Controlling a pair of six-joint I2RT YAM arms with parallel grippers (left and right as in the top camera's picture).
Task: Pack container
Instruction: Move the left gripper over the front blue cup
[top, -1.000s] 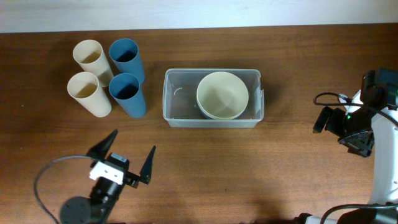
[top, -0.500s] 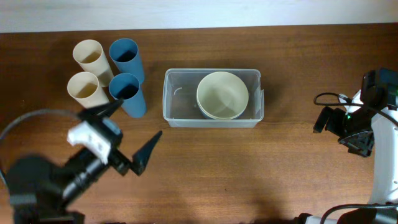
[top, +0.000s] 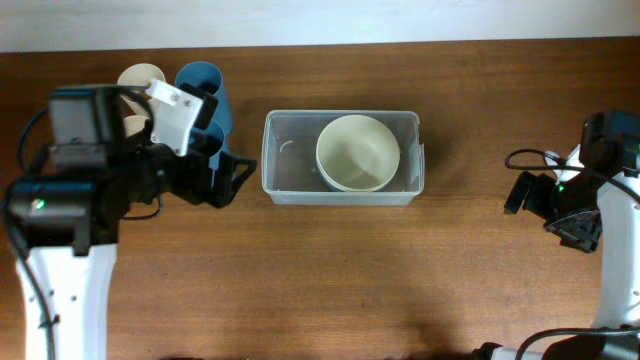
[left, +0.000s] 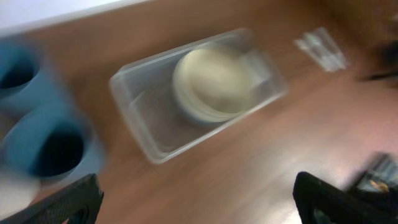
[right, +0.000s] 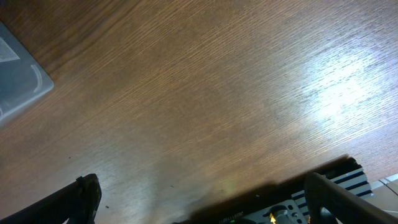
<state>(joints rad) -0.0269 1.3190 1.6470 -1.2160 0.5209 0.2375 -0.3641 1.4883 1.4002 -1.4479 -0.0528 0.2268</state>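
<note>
The container (top: 290, 160), a clear rectangular bin, sits mid-table with a cream bowl (top: 358, 152) inside its right half. The blurred left wrist view shows the container (left: 146, 118) and the bowl (left: 217, 81) ahead of the gripper. My left gripper (top: 218, 140) hangs open over the cups, just left of the container, and nothing lies between its fingers (left: 74, 202). My right gripper (top: 545, 212) stays open at the far right, away from the container. Its wrist view shows bare wood and one corner of the container (right: 18, 81).
A cream cup (top: 140, 75) and a blue cup (top: 200, 75) show at the back left; my left arm covers whatever else stands there. Two blue cups (left: 53, 146) appear left of the container in the left wrist view. The right arm's base (top: 615, 290) stands at the right edge.
My left arm has swung up from the table's front edge to above the cups, next to the container's left end. The right arm has not moved.
</note>
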